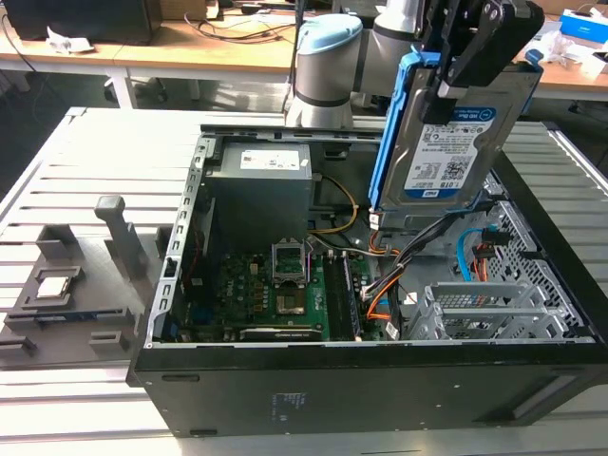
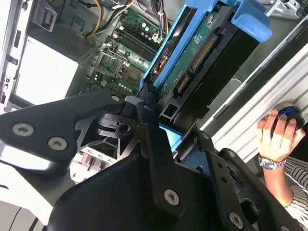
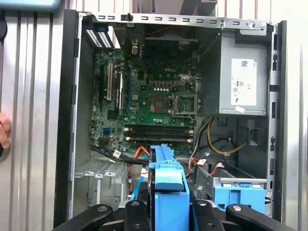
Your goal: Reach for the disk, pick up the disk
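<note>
In the exterior view, the gripper (image 1: 446, 81) clamps the disk (image 1: 454, 142) by its upper edge, holding it upright and tilted above the open computer case (image 1: 361, 389), clear of the motherboard (image 1: 275, 294); a grey fixture (image 1: 76, 285) sits on the table (image 1: 57, 171) at the exterior view's left. In the second wrist view, the gripper's black fingers (image 2: 151, 139) are closed on the disk's (image 2: 197, 62) blue rail, and a person's hand (image 2: 279, 139) rests nearby. In the first wrist view, the disk (image 3: 168, 192) hangs edge-on over the case's drive bay (image 3: 103, 178), beside 1 blue bracket (image 3: 238, 192).
</note>
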